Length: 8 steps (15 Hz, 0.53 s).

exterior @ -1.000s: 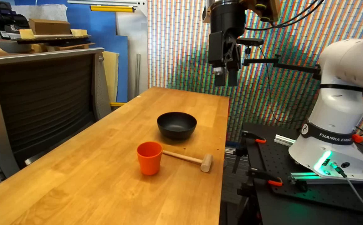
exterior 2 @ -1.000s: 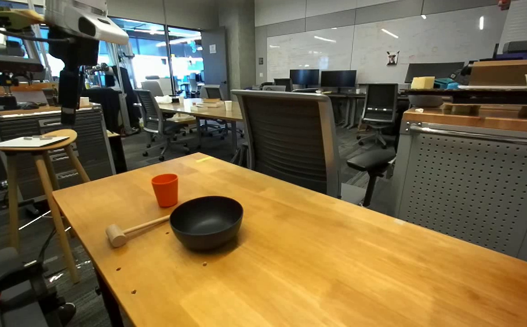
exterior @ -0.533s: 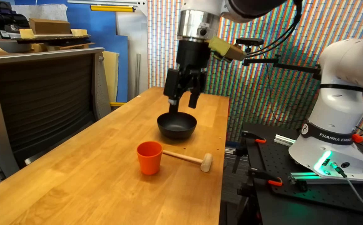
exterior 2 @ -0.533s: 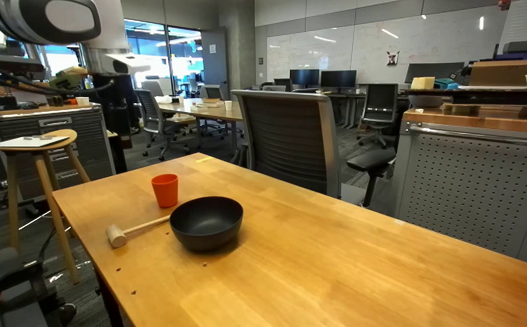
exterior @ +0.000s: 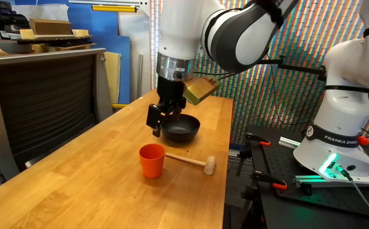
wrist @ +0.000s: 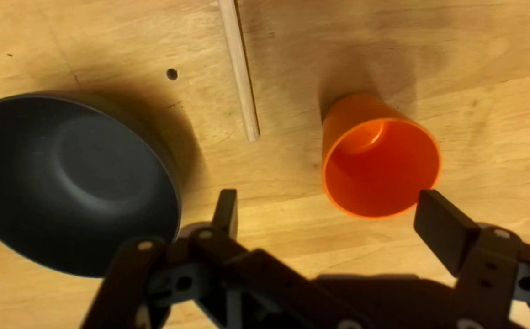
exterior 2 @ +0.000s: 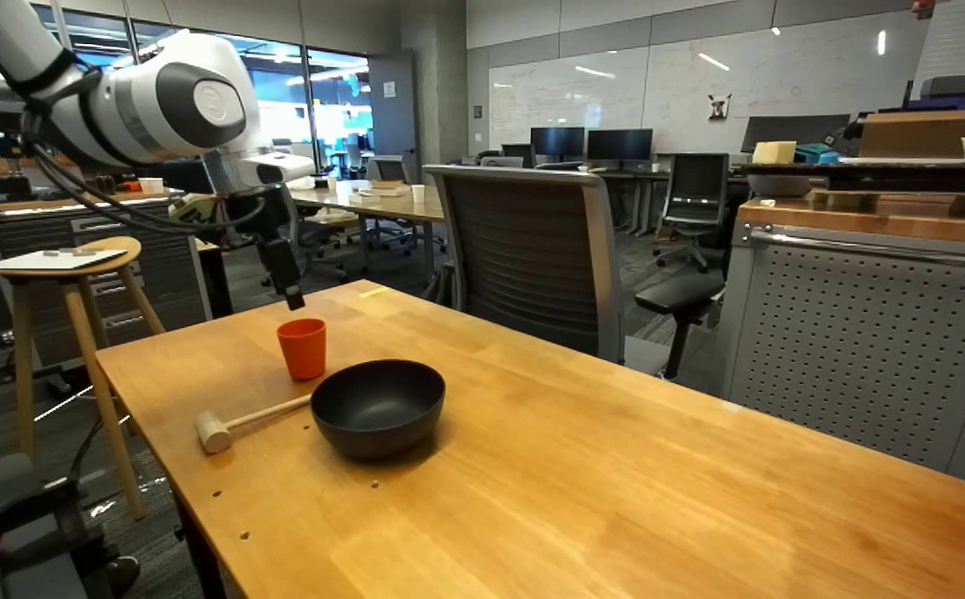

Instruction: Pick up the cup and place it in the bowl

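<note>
Two open vessels stand upright on the wooden table point(exterior 2: 657, 466), near each other but apart: the small orange-red cup point(wrist: 384, 169) and the wider black bowl point(wrist: 105, 155). Looking in, I can see the cup's smooth inner wall and part of its base, and the bowl's bare round floor. A light wooden mallet point(exterior: 189, 160) lies close to both, and in the wrist view the end of its handle reaches toward the space between them, apart from each. Above the tabletop hangs the gripper point(wrist: 326, 205), its pincer spread wide, near the cup yet clear of it in both exterior views. A big office chair point(exterior 2: 524, 258) stands by the table's long edge, and past a corner there's a stool point(exterior 2: 122, 248) with a white sheet point(exterior 2: 37, 261) on it. In an exterior view the gripper covers a slice of the bowl. From the wrist, one fingertip blocks a bit of the cup's rim, while the bowl's far side and the mallet's head are cut off. What the yellowish block point(exterior: 200, 90) on the wrist is, I can't make out.
</note>
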### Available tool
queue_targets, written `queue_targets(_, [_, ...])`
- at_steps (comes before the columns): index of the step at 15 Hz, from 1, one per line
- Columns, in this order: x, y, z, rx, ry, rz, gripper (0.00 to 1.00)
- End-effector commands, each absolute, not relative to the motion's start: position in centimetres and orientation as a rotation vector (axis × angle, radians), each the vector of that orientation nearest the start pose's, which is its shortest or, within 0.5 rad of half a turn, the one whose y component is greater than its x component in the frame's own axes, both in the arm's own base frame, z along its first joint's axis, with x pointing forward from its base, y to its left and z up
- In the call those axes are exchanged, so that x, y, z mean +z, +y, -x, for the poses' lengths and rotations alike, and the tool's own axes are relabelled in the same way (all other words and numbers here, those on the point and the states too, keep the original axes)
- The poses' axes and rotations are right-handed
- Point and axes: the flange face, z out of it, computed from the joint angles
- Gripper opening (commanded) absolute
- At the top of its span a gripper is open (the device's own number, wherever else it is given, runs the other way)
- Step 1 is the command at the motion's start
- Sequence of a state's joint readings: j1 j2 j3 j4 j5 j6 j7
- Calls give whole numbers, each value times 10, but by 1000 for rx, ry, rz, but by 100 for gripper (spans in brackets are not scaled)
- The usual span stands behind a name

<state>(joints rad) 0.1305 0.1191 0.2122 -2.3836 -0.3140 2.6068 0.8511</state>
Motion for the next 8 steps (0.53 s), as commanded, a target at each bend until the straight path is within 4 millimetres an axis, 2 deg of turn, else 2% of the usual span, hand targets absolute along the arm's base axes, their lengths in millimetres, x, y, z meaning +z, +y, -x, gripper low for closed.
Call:
queue_targets(1, [257, 190, -498, -265, 411, 3184, 100])
queue_targets(3, [241, 196, -501, -240, 402, 3200, 100])
queue_targets(4, [233, 199, -502, -228, 396, 3210, 75])
queue_targets(5, [226, 202, -502, -218, 388, 3218, 74])
queue_targets(8, [208, 203, -507, -207, 386, 3243, 50])
